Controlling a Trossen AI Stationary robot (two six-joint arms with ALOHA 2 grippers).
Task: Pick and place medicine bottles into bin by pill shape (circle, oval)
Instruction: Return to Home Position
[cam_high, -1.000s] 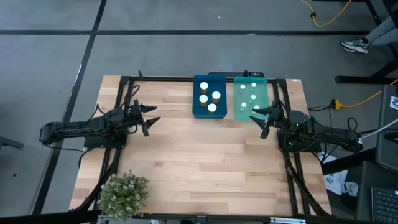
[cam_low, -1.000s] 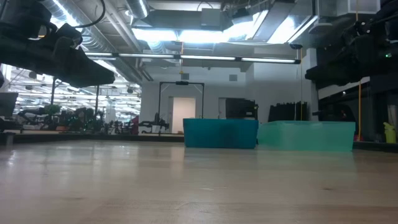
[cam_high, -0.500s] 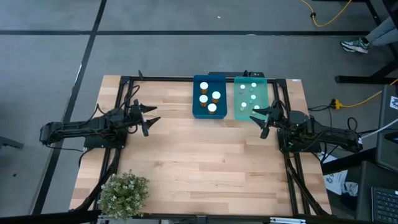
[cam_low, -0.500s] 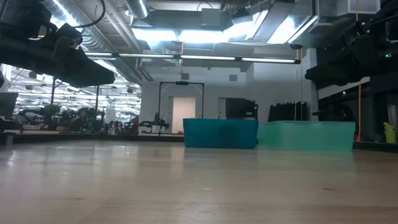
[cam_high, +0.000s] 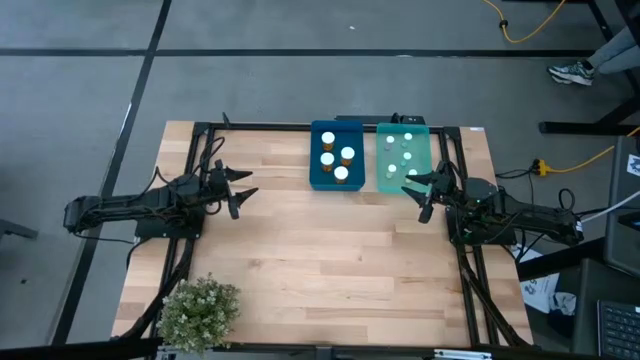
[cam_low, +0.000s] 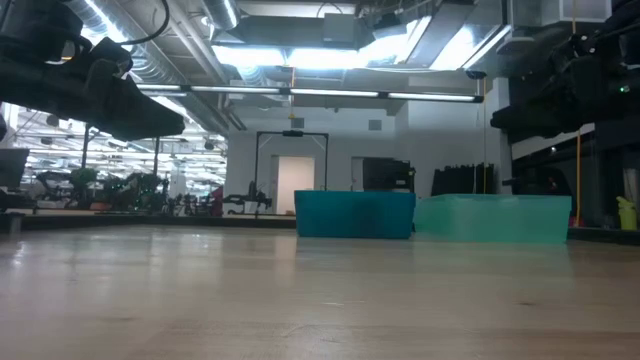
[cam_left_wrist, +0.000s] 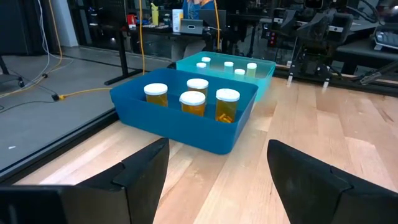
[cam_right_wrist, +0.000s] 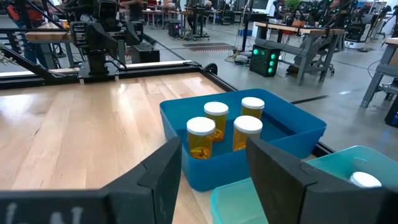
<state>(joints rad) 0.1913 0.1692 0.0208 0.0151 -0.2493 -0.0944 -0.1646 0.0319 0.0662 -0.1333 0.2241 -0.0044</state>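
- Checking in from the remote station. The blue tray (cam_high: 337, 126) sits at about 12 o'clock on the wooden table (cam_high: 300, 260), right up by the far edge.
- The teal tray (cam_high: 381, 160) is just beside it, on its 3 o'clock side.
- I count four amber bottles (cam_high: 341, 173) standing upright inside the blue tray, white caps up. On the left wrist cam they stand in a loose cluster across most of it.
- Five pale bottles (cam_high: 406, 154) are in the teal tray, spread loosely around it. I can't tell the pill shapes from any of my feeds.
- I see no bottles loose on the tabletop.
- The left gripper (cam_high: 243, 192) hangs at 9 o'clock of the table, well apart from both trays. Its fingers (cam_left_wrist: 143, 169) are spread wide with nothing between them.
- The right gripper (cam_high: 415, 197) is over at roughly 2 o'clock, just off the teal tray's 5 o'clock corner. Its fingers (cam_right_wrist: 165, 169) are also spread and empty.
- On the low cam both arms are up off the wood, not touching anything.
- A little potted plant (cam_high: 200, 310) sits at the 7 o'clock corner.
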